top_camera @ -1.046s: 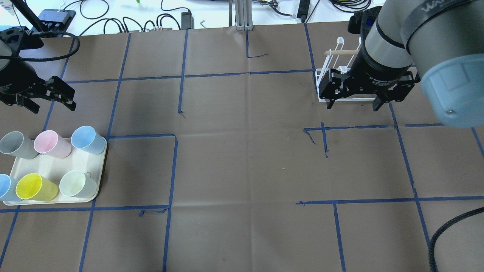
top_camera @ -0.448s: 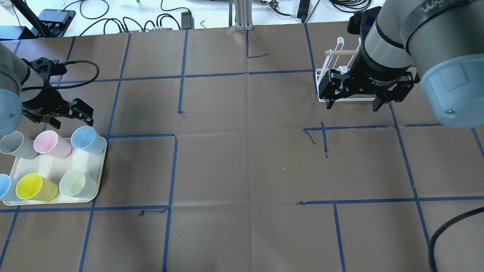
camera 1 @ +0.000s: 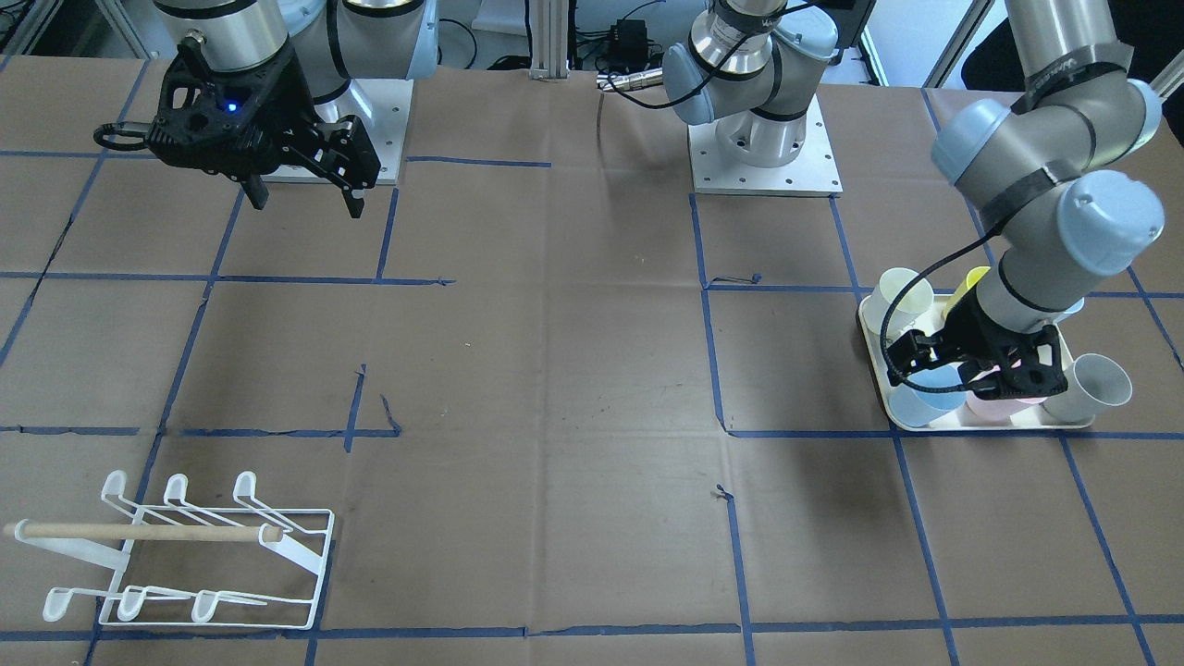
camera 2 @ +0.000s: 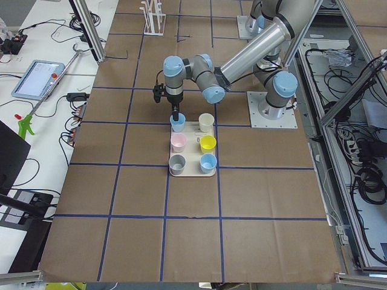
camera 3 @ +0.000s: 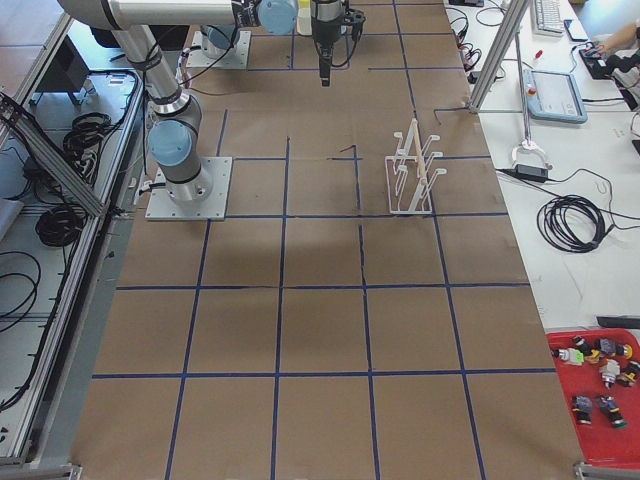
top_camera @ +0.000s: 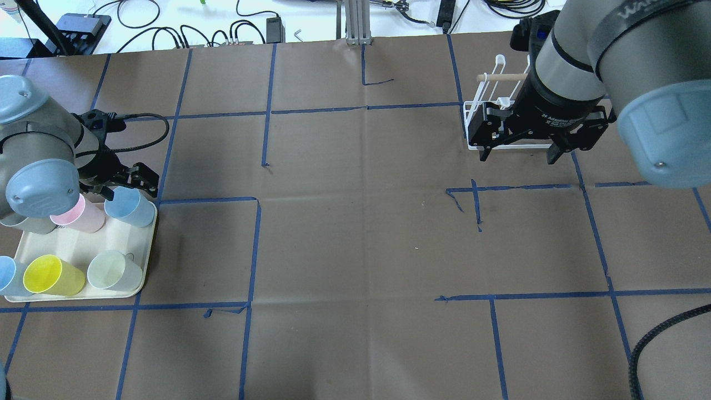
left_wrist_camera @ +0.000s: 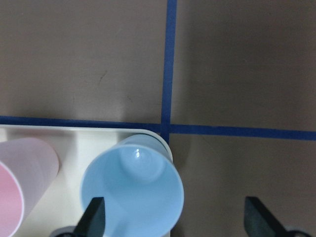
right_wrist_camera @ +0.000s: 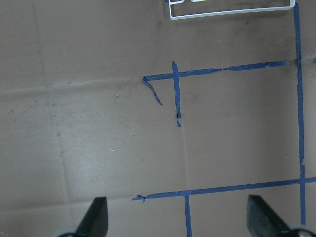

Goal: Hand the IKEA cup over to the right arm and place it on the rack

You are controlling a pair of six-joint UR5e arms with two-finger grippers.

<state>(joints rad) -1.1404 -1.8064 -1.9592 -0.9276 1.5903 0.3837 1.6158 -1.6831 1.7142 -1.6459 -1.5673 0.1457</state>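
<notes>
1. Left wrist-mounted view is showing my left gripper (left_wrist_camera: 175,217) spreading its fingers wide and holding nothing.
2. One finger is hanging over the mouth of the blue cup (left_wrist_camera: 133,192), and the other is hanging over the brown table (left_wrist_camera: 237,74).
3. That cup is standing upright in a corner of the cream tray (left_wrist_camera: 79,140), beside a pink cup (left_wrist_camera: 22,173).
4. My right gripper (top_camera: 517,157) is hanging wide open with nothing in it, up above the table.
5. My side's white rack (top_camera: 500,78) is standing on the table, far from the cups.

In the overhead view, the left end effector (top_camera: 125,188) hangs low at the left edge with jaws spread, and the right end effector (top_camera: 517,156) hovers upper right, equally wide.
</notes>
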